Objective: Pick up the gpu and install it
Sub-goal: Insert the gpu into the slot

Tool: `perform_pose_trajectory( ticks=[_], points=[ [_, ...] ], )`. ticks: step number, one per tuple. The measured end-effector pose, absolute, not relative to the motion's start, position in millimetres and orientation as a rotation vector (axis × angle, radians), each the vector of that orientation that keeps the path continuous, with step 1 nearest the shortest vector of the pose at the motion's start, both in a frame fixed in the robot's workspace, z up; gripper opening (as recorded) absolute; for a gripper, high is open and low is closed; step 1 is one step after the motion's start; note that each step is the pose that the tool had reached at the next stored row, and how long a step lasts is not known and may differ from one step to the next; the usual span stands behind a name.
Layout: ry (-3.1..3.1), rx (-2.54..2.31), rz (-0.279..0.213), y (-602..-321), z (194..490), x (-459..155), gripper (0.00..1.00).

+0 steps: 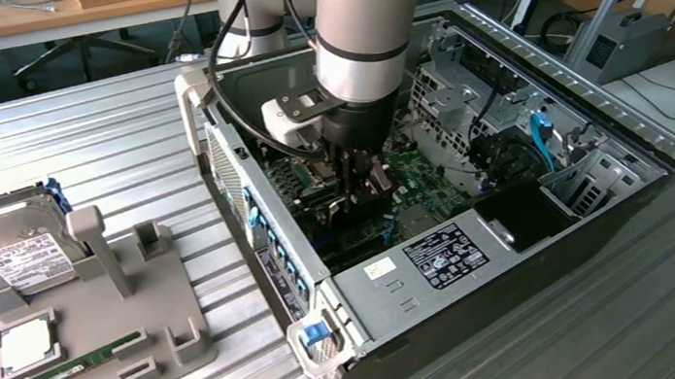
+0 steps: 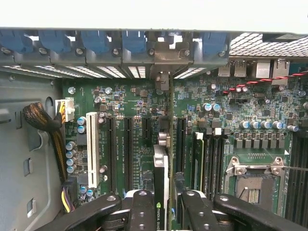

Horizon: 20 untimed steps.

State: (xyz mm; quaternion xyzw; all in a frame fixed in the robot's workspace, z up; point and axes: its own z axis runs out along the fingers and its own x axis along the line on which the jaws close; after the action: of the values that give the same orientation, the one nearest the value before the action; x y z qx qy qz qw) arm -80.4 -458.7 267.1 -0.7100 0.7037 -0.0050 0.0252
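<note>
My gripper (image 2: 166, 202) is shut on the gpu (image 2: 160, 166), a thin dark card seen edge-on between the two black fingers (image 2: 142, 207). The card stands upright over the green motherboard (image 2: 130, 120), in line with an expansion slot. Its silver bracket (image 2: 162, 79) reaches the rear slot openings of the case. Whether its edge sits in the slot I cannot tell. In the exterior view the gripper (image 1: 356, 182) is down inside the open computer case (image 1: 517, 254), and the gpu (image 1: 370, 185) shows as a dark strip beneath it.
Memory sticks (image 2: 199, 159) and the CPU socket (image 2: 252, 178) lie beside the card. Blue slot latches (image 2: 96, 41) line the case's rear wall. On the exterior view's left, a grey holder tray (image 1: 158, 311) carries a hard drive (image 1: 13, 257) and a green memory stick (image 1: 67, 367).
</note>
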Motion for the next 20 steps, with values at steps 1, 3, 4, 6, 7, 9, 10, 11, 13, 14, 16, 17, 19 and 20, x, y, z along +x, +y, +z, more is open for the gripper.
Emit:
perform_pose_trajectory(
  ticks=[1,3,4,6,7,9,10,11,13,14,16,17,19,20],
  points=[
    [2.176,-2.195,-0.015,-458.7,267.0,-80.4,0.26],
    [2.175,-2.195,-0.015,-458.6,265.9,-80.3,0.26],
    [2.176,-2.195,-0.015,-458.7,266.1,-80.4,0.26],
    [2.176,-2.195,-0.015,-458.7,266.2,-80.5,0.26],
    [2.176,-2.195,-0.015,-458.7,266.2,-80.5,0.26],
    [2.176,-2.195,-0.016,-458.7,266.4,-80.5,0.26],
    [2.176,-2.195,-0.016,-458.7,266.8,-80.5,0.26],
    [2.175,-2.195,-0.016,-458.6,267.3,-80.5,0.26],
    [2.175,-2.194,-0.016,-458.6,269.2,-80.6,0.26],
    [2.176,-2.195,-0.017,-458.7,270.6,-80.7,0.26],
    [2.175,-2.195,-0.017,-458.7,270.9,-80.6,0.26],
    [2.175,-2.194,-0.017,-458.7,270.8,-80.6,0.26],
    [2.175,-2.194,-0.017,-458.8,270.8,-80.6,0.26],
    [2.175,-2.194,-0.017,-458.9,270.8,-80.6,0.26]
  ],
)
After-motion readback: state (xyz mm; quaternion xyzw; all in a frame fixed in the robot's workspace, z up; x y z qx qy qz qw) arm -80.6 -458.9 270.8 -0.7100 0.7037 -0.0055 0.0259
